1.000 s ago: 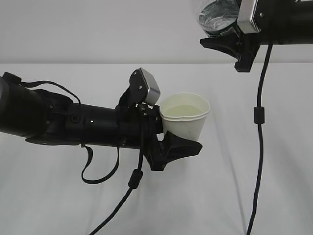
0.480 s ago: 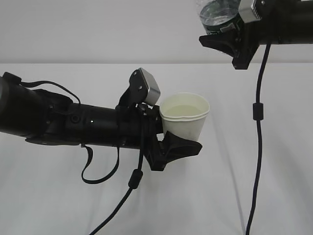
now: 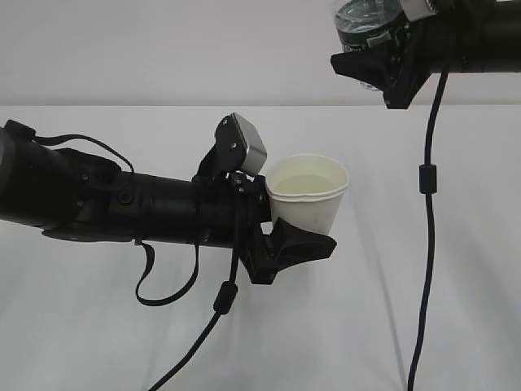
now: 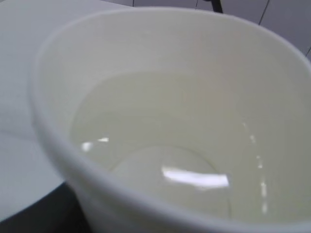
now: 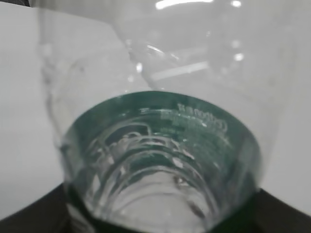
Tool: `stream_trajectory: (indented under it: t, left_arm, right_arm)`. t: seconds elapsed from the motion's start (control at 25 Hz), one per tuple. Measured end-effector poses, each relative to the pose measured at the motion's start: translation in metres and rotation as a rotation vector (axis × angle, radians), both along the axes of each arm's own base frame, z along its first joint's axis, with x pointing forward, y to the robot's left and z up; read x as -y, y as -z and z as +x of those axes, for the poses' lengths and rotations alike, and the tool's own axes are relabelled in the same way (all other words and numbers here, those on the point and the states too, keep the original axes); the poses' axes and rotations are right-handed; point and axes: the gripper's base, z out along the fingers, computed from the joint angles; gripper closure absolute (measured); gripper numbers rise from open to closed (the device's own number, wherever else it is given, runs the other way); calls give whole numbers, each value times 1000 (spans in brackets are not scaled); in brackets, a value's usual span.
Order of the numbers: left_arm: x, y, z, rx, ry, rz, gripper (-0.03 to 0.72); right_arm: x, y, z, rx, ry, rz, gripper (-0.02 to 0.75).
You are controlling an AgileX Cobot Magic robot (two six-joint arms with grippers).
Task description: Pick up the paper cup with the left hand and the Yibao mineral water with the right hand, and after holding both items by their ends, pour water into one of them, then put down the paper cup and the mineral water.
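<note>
Currently, the left gripper [image 3: 299,232] holds the paper cup [image 3: 308,192] upright, its black jaws closed against the lower wall of the cup. The cup sits at the tip of the gripper, just beyond the wrist camera housing [image 3: 243,145], and is raised clear of the white table [image 3: 456,269]. In the left wrist view the cup [image 4: 170,121] fills the frame; clear water [image 4: 160,165] covers its bottom, with light reflections on the surface.

The right gripper [image 3: 376,59] is positioned high, above and to the right of the cup, well apart from it. Its jaws are clamped on the water bottle [image 3: 366,18], which is partly cut off by the upper edge of the exterior view; only the green label band and some clear plastic are visible there. In the right wrist view the bottle [image 5: 165,145] extends straight away from the gripper, the dark green label nearest the jaws and the clear ribbed body beyond it. A black cable [image 3: 426,212] hangs down from the right arm.
</note>
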Motion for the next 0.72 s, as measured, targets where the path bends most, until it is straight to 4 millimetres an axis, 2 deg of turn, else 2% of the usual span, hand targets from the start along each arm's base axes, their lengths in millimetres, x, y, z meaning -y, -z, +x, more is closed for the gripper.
stream_trajectory:
  t: [0.72]
  left_arm:
    - [0, 0, 0, 0, 0, 0, 232]
  right_arm:
    - [1, -2, 2, -99, 69, 129, 303]
